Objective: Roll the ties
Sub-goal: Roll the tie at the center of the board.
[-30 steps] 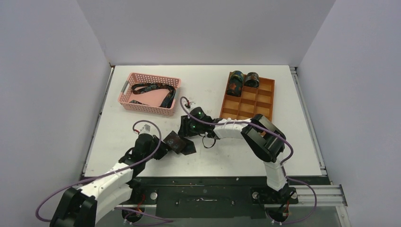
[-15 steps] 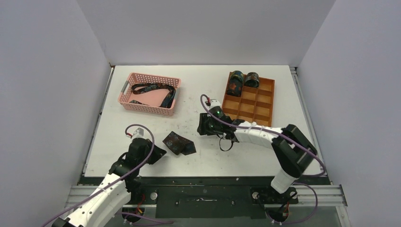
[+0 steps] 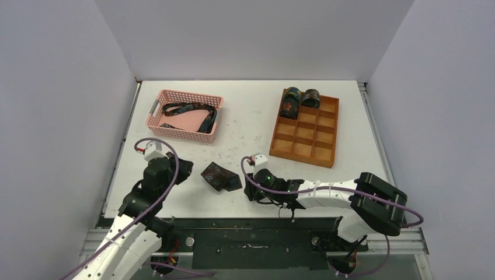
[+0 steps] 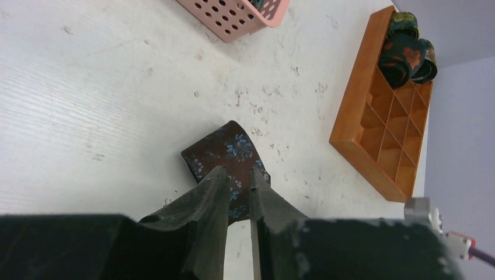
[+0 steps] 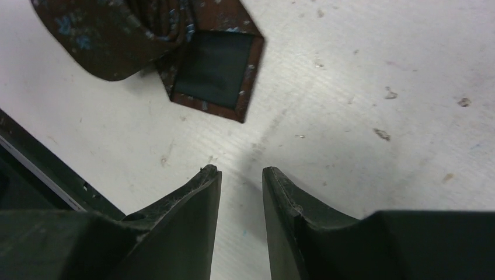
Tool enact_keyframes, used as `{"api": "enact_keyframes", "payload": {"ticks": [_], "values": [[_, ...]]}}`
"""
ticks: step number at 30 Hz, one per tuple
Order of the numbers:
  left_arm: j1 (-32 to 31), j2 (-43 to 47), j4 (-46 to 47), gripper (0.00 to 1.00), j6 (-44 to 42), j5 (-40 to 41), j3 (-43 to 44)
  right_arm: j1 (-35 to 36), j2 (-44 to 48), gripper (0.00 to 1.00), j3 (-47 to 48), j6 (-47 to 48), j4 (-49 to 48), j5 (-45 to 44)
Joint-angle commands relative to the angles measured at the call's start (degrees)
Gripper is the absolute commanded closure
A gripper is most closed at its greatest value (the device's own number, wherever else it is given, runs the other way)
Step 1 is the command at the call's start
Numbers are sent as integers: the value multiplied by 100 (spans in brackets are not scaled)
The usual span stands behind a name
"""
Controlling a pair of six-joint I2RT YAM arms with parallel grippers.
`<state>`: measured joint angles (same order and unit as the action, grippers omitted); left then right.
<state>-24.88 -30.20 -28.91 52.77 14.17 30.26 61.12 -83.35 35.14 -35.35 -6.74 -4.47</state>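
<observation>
A brown, blue-flowered tie (image 3: pixel 220 177) lies loosely rolled on the scuffed white table (image 3: pixel 245 111), near centre, between the left gripper (image 4: pixel 238 172) and the right gripper (image 5: pixel 238 172). Both grippers are slightly parted and empty. Only the right wrist view shows the dark lining of its pointed end, and the top view shows a loose tie (image 3: pixel 187 108) in the far-left pink perforated basket (image 3: pixel 156 125).

A robotics lab cell: plain walls (image 3: pixel 251 35) box in a scuffed white table (image 3: pixel 251 116) (arms (image 3: pixel 327 195) bolted to a metal frame (image 3: pixel 262 240)).
</observation>
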Motion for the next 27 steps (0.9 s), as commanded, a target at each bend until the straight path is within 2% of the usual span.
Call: {"api": "enact_keyframes", "payload": {"ticks": [1,5,7,12,16,27], "values": [[73,-113,68,69,-607,399,489,639,-196,67,69,240,-638,-813],[110,-122,-120,22,-890,695,704,984,-404,67,-19,233,-857,-1187],[121,-60,-170,5,-937,828,747,1055,-494,67,-29,214,-920,-1275],[137,24,-155,4,-1024,1006,771,1075,-779,67,41,117,-882,-1527],[158,-155,34,4,-1303,757,671,935,-995,68,166,-37,-640,-1538],[481,-1745,344,3,-1526,-624,921,162,-1015,67,9,-28,-784,-867]]}}
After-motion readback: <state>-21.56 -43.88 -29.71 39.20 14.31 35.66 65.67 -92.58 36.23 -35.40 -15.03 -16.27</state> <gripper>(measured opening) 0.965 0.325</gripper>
